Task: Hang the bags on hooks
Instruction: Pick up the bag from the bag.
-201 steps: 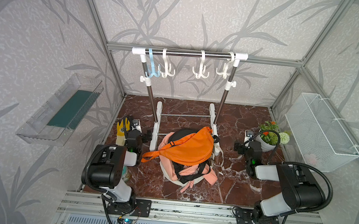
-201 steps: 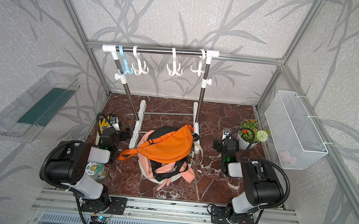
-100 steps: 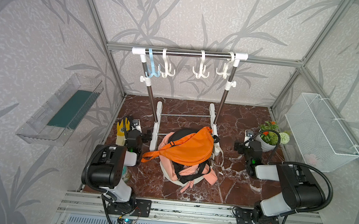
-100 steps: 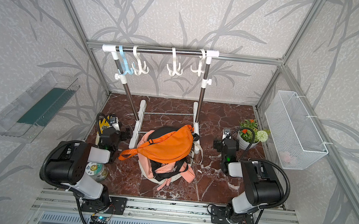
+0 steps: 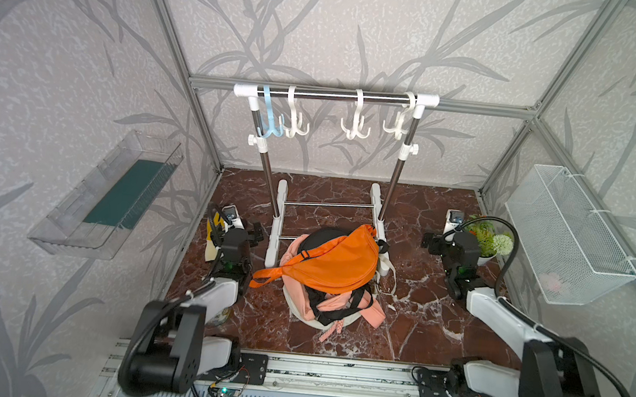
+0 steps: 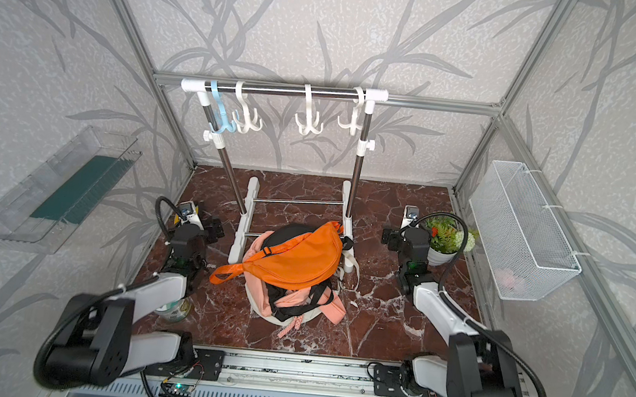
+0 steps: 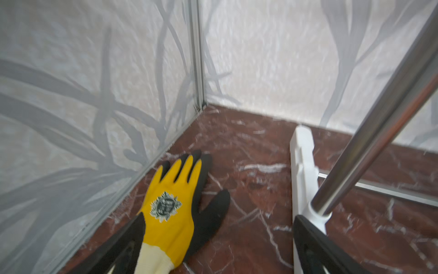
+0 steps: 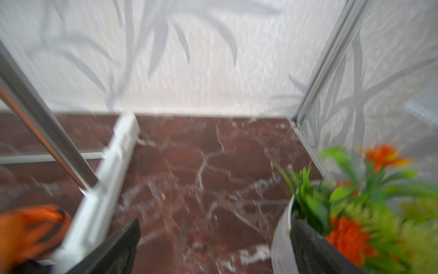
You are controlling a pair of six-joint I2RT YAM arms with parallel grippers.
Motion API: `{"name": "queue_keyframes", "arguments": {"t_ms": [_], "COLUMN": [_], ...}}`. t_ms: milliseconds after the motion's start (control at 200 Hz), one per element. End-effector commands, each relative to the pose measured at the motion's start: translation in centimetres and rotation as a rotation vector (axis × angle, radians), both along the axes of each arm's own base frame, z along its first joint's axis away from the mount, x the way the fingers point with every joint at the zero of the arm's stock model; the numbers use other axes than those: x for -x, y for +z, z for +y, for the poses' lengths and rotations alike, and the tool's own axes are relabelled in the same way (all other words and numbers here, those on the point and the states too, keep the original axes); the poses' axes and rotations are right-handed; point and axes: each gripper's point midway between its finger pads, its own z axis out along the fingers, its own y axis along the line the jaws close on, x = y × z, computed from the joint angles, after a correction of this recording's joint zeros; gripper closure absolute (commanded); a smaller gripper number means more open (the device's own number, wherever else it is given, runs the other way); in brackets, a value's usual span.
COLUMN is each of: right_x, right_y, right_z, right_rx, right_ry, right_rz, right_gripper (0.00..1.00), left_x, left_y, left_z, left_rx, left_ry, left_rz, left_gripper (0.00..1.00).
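Note:
An orange sling bag (image 5: 336, 263) (image 6: 296, 259) lies on top of a heap of pink, black and white bags on the marble floor, just in front of the rack's feet. A corner of the orange bag (image 8: 28, 227) shows blurred in the right wrist view. The rack's top bar carries one blue hook (image 5: 270, 117) and three white hooks (image 5: 353, 123), all bare. My left gripper (image 5: 244, 226) (image 7: 218, 246) stands open to the left of the heap, above a yellow glove (image 7: 170, 208). My right gripper (image 5: 437, 243) (image 8: 214, 246) stands open to the right of the heap, holding nothing.
The rack's white foot (image 7: 302, 166) and steel pole (image 7: 379, 118) stand close by the left gripper. A potted plant (image 5: 485, 239) (image 8: 355, 201) sits against the right gripper. A can (image 6: 174, 311) stands under the left arm. A wire basket (image 5: 567, 239) and a clear tray (image 5: 110, 195) hang on the side walls.

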Motion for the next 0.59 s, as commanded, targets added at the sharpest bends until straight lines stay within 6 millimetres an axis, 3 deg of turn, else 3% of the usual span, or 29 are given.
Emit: {"name": "queue_keyframes", "arguments": {"t_ms": [0, 60, 115, 220, 345, 495, 590], "right_x": [1.7, 3.0, 4.5, 9.1, 14.7, 20.0, 20.9], "right_y": [-0.3, 0.5, 0.6, -0.2, -1.4, -3.1, -5.0], "right_z": [5.1, 9.0, 12.3, 19.8, 27.1, 33.5, 35.7], "right_rx": [-0.134, -0.129, -0.009, 0.329, 0.391, 0.502, 0.539], "right_ry": [0.283, 0.444, 0.518, 0.72, 1.007, 1.238, 1.284], "right_rz": [0.077, 0.094, 0.165, 0.25, 0.358, 0.436, 0.487], "right_gripper": [0.03, 0.12, 0.15, 0.15, 0.2, 0.22, 0.23], "left_x": [2.6, 3.3, 3.9, 5.0, 5.3, 4.8, 4.4], "left_y": [1.9, 2.2, 2.1, 1.7, 2.2, 2.4, 2.5], "left_z": [1.3, 0.5, -0.1, -1.0, -1.5, -1.9, -2.3], "left_rx": [0.178, 0.226, 0.261, 0.317, 0.346, 0.391, 0.421], "left_ry": [0.102, 0.062, 0.028, -0.008, -0.046, -0.082, -0.109], "left_rz": [-0.01, -0.001, 0.019, 0.059, 0.046, 0.04, 0.034], "left_gripper": [0.01, 0.01, 0.02, 0.03, 0.03, 0.03, 0.03]}}
